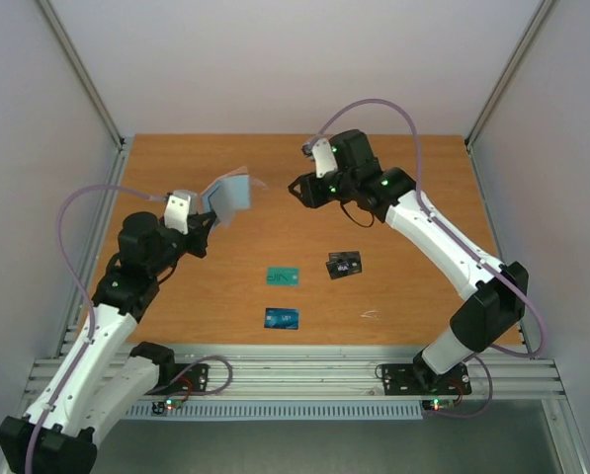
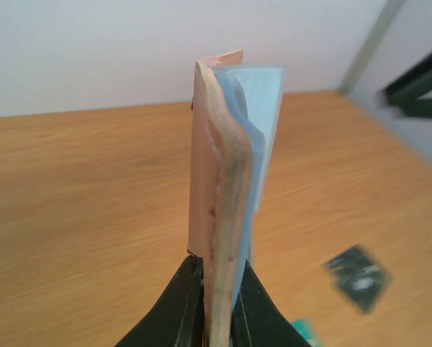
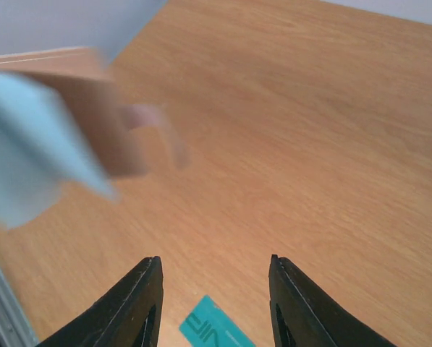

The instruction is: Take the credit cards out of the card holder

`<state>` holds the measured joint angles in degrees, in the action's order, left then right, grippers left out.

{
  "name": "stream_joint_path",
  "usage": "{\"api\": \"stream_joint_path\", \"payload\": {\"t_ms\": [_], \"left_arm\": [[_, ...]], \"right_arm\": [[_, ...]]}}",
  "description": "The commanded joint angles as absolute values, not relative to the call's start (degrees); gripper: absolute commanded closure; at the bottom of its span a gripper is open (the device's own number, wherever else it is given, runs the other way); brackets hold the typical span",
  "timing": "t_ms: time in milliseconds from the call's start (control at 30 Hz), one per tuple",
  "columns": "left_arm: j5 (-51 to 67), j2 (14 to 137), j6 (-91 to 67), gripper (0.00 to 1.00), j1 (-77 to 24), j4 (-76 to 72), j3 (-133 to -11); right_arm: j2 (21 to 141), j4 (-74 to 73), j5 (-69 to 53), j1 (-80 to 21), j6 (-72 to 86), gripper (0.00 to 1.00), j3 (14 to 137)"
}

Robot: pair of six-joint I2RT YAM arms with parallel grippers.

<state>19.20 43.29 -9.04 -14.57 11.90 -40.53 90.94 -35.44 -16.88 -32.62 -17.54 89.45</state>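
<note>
The left gripper (image 2: 217,300) is clamped tight on the bottom edge of the card holder (image 2: 226,166), holding it up off the bench (image 1: 423,296), left of centre toward the far side. Its wrist cam is the useful one. It shows the holder upright and edge-on, tan-pink outside on the left, blue-grey inside on the right, with the flaps a bit parted. From above you just get a pale blue flap sticking up.

The right gripper (image 3: 216,289) has its jaws apart with nothing between them. It hovers just right of the holder, and in the top view the two look apart. Its own cam only gets the holder as a blur at upper left.

Flat on the bench, nearer than the holder, are the green card (image 1: 283,276), the black card (image 1: 344,265) to its right, and the dark blue card (image 1: 282,318) nearest. The blue one only shows from above.
</note>
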Motion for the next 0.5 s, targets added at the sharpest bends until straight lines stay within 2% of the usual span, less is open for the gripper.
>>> {"api": "stream_joint_path", "payload": {"t_ms": [0,67,167,367,467], "left_arm": [[-1.1,45.5,12.7,1.0,-16.8,17.7,-41.6],[-5.6,46.3,19.5,1.0,-18.0,17.0,-40.5],[-10.5,46.8,31.4,1.0,-20.2,13.8,-37.6],[-21.0,47.6,56.6,1.0,-21.9,4.0,-30.2],[-20.3,47.0,52.2,1.0,-21.8,7.9,-32.8]], "right_arm": [[88.2,-35.2,-18.0,-41.0,-27.7,0.58,91.9],[89.3,-32.1,-28.1,-43.8,-29.4,0.57,92.4],[91.3,-22.2,-40.3,-44.5,-22.2,0.57,91.2],[94.1,-11.8,-44.7,-44.4,-13.3,0.57,90.5],[94.1,-10.2,-44.9,-44.0,-11.4,0.57,89.7]]}}
